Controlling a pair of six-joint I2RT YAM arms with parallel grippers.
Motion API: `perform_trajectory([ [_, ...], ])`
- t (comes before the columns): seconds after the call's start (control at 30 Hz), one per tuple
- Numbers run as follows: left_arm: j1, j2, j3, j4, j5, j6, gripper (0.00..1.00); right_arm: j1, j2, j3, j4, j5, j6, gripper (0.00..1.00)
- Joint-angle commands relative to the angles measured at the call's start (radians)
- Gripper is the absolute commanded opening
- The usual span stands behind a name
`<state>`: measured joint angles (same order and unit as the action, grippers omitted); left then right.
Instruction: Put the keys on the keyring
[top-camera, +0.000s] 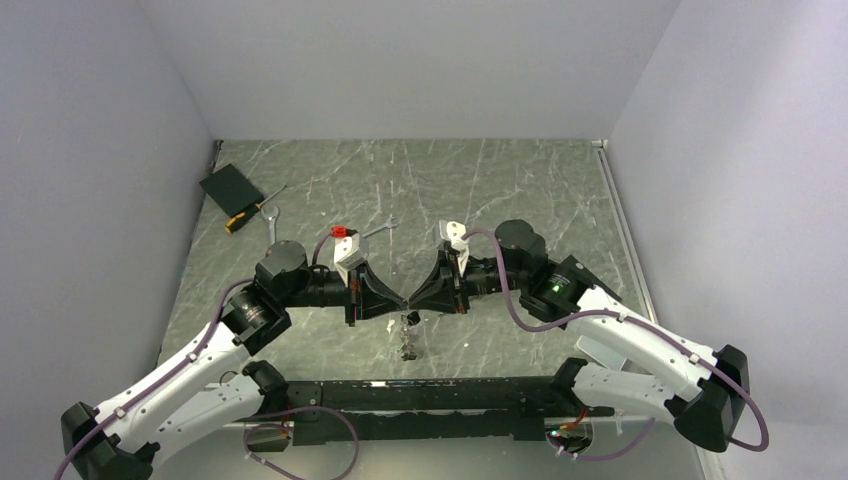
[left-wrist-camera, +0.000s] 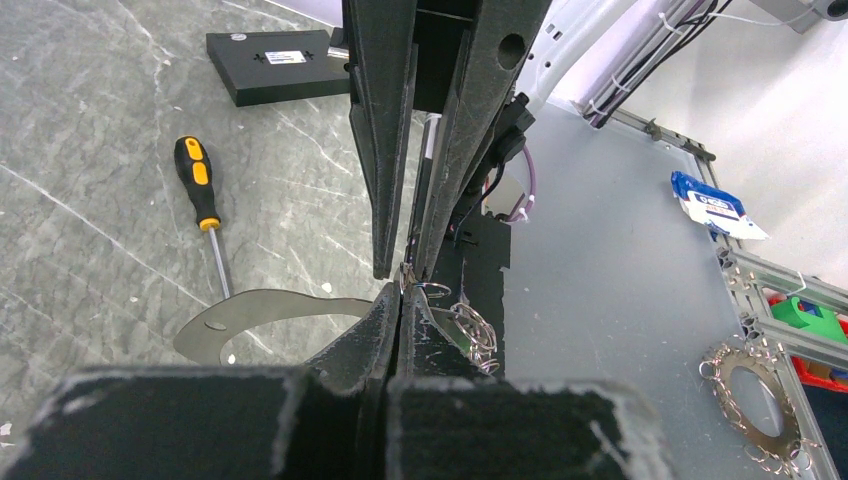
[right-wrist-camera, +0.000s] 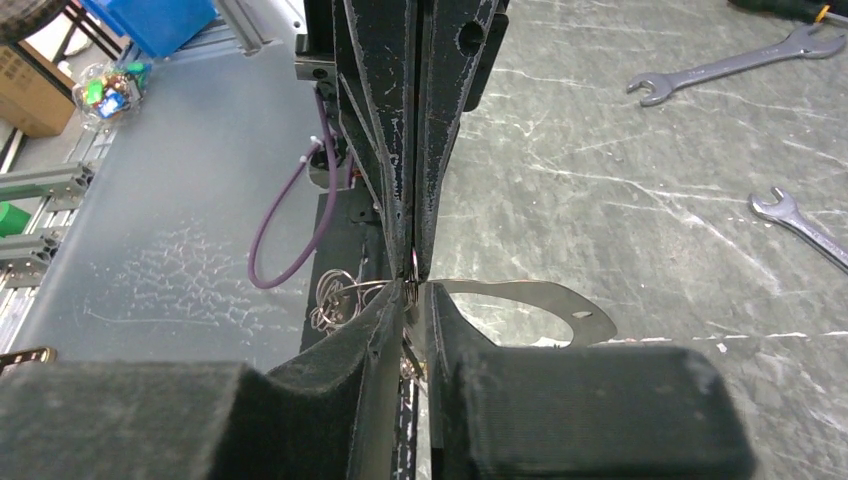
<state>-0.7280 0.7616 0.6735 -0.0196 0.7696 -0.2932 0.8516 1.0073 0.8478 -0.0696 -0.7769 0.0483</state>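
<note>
Work was held above the bench at its near middle, where both arms reached in. Left arm (top-camera: 190, 370) came from the left and right arm (top-camera: 620, 330) from the right. The two lay on one left–right line, nose to nose, neither nearer than the other.

Keyring (left-wrist-camera: 280, 305), the flat silver hoop, showed right at that meeting pt. In both wrist views it hung down from the tips toward the bench, broad face sideways, w/ its upper edge tucked in at the tips. That edge was lifted clear of the bench.

Left tool (left-wrist-camera: 398, 292) was closed tight, no gap. Whether it pinched the hoop's edge or only a bit of wire, couldn't tell. Right tool (right-wrist-camera: 413, 285) was nearly closed, w/ a thin slit left and a sliver of metal in it; gripping or not, couldn't tell.

Small wire rings (left-wrist-camera: 468, 325) bunched just beside the tips on the near side, touching one another. Keys: no coloured heads made out anywhere. From above, only a dark little clump (top-camera: 407, 340) showed just under the tips.

Judgement: next move prob. turned on the hoop's edge lining up w/ that left–right axis, since any threading had to run along the line btw the two tips.
</note>
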Motion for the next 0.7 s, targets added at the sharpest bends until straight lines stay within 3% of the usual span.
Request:
perform_trajectory([
  [0.0,-0.005,-0.008,0.016,0.074,0.007,0.009,0.00,-0.002,0.012,0.039,0.063,-0.030,0.004,0.14],
  [0.27,-0.004,-0.007,0.012,0.075,0.001,0.009,0.00,-0.002,0.018,0.044,0.050,-0.040,-0.005,0.00],
  [0.47,-0.005,0.001,0.015,0.064,-0.018,0.009,0.00,-0.002,0.005,0.035,0.039,-0.010,-0.008,0.00],
  [0.67,-0.006,0.003,0.011,0.054,-0.075,-0.003,0.38,-0.002,-0.018,0.039,-0.033,0.114,-0.021,0.00],
])
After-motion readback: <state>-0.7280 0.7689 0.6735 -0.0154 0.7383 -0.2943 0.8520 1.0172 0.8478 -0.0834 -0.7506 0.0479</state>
